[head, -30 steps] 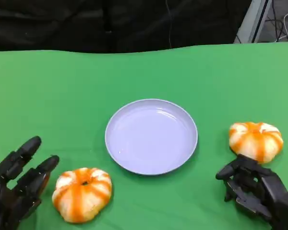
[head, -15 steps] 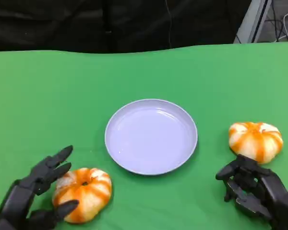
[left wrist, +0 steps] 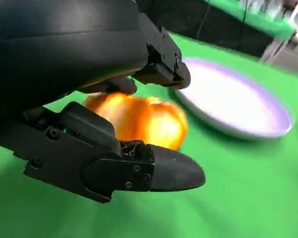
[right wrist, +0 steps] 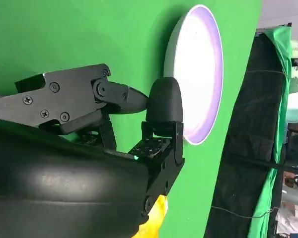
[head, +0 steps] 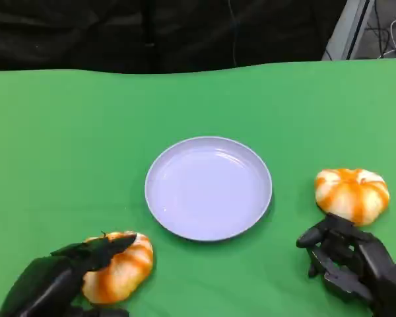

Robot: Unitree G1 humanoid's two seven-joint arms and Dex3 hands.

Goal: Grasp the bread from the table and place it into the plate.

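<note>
Two orange-and-white striped bread rolls lie on the green table. The left bread (head: pixel 125 267) sits at the front left, and my left hand (head: pixel 59 281) reaches over it, one finger across its top and the thumb under its near side. In the left wrist view the bread (left wrist: pixel 139 119) fills the gap between the upper fingers and the thumb of the left hand (left wrist: pixel 89 129). The pale lilac plate (head: pixel 208 188) lies empty in the middle. My right hand (head: pixel 346 261) rests with fingers curled in, holding nothing, just in front of the right bread (head: pixel 352 193).
The plate (left wrist: pixel 238 104) lies just beyond the left bread. In the right wrist view the plate (right wrist: pixel 198 74) lies past my right hand (right wrist: pixel 89 163), with a sliver of bread (right wrist: pixel 156 218) beside it. A black curtain backs the table's far edge.
My left hand has swung from beside the left bread with fingers spread to over it, and the fingers have not yet closed round it. The right hand, the plate and the right bread have not moved.
</note>
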